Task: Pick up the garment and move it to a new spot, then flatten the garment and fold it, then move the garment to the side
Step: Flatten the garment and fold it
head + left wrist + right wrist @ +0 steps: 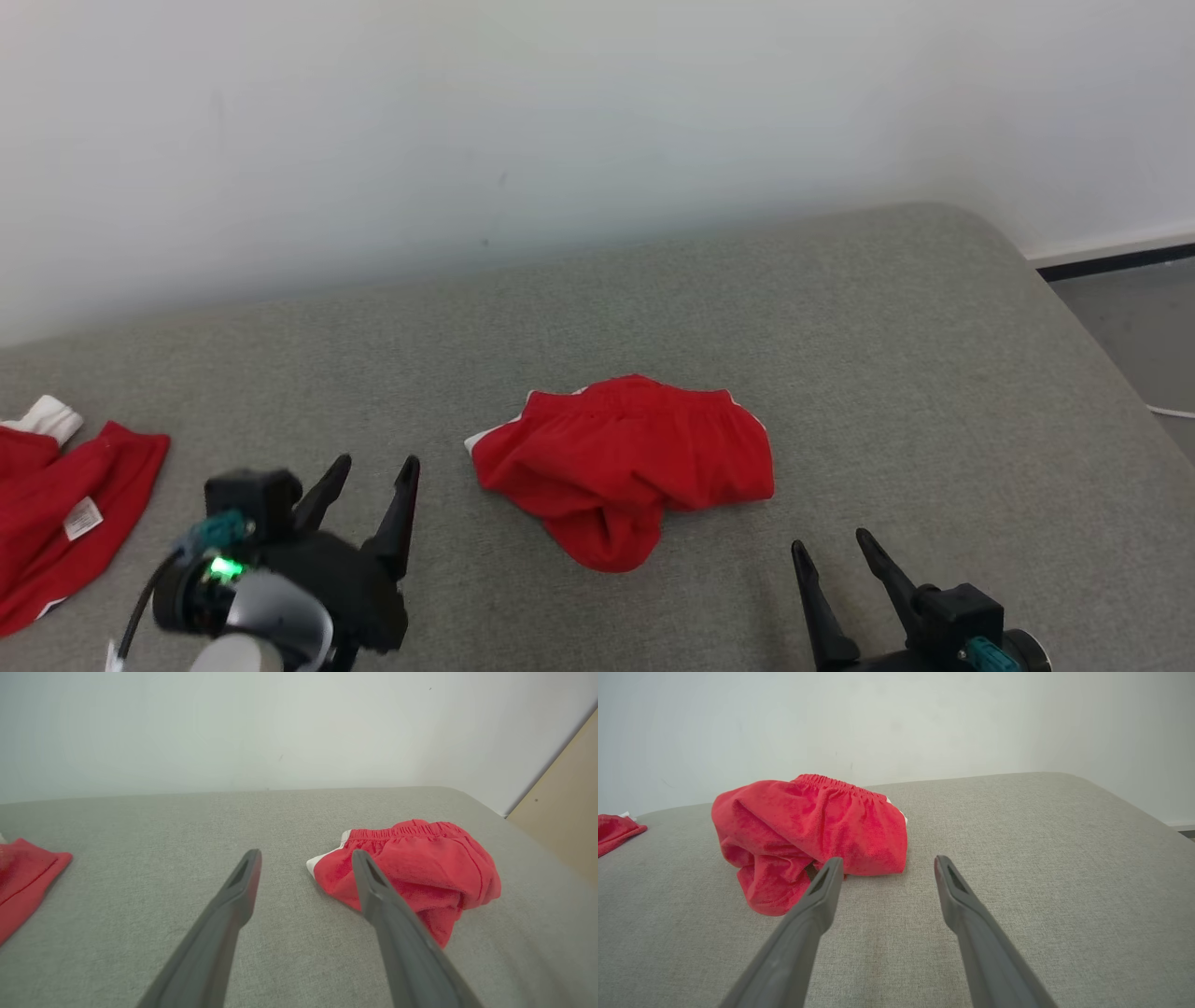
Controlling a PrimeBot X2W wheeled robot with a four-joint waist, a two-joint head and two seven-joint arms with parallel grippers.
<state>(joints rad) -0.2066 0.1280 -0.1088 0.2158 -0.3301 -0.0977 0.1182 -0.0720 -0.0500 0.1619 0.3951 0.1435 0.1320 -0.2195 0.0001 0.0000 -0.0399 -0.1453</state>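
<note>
Left gripper [378, 459]: jaws wide apart, empty, near the garment's [625, 457] left edge. The garment, crumpled red shorts with white trim, lies centrally on the grey cushion [934, 373]. Right gripper [829, 539]: jaws wide apart, empty, near its lower right

Second red garment [47, 560] on grey bed [934, 373]
It lies rumpled at the left edge, a white label [82, 518] showing; white wall [560, 121] behind, grey floor [1139, 327] at right.
</note>
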